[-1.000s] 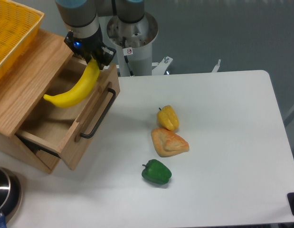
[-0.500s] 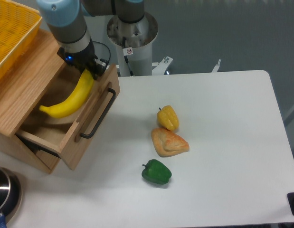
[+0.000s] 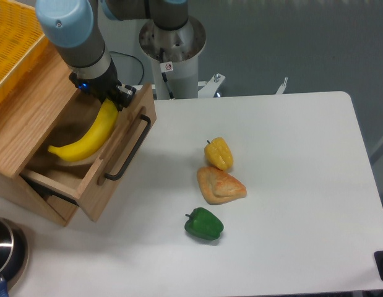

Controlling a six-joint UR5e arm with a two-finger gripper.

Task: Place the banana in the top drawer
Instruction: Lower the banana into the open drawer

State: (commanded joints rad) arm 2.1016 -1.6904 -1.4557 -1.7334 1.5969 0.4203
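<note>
the fingers (image 3: pixel 111 100) are closed on the upper end of the banana (image 3: pixel 86 137), which hangs down and away from them on a slant, its free tip lowest and farthest from the grip. holding it by one end lets the long curved body go in first while the wrist stays above the rim. the fruit sits inside the open box of the top drawer (image 3: pixel 120 158), below and to the left of the fingers; whether the tip already touches the drawer floor cannot be told, though it looks close. the drawer's front panel with its dark bar handle (image 3: pixel 127 150) lies just right of the fingers, so the grip stays near that wall, probably to keep the banana's length inside the cavity. i judge the placing nearly done, with some lowering and the release left. there is just this one fixed view. well to the right of the fingers, on the white surface (image 3: pixel 290 185), rest a yellow pepper (image 3: pixel 219 153), a bread-like pastry (image 3: pixel 219 185) touching or just below it, and a green pepper (image 3: pixel 204 224). a yellow mesh basket (image 3: pixel 12 46) sits on the cabinet to the fingers' left.
</note>
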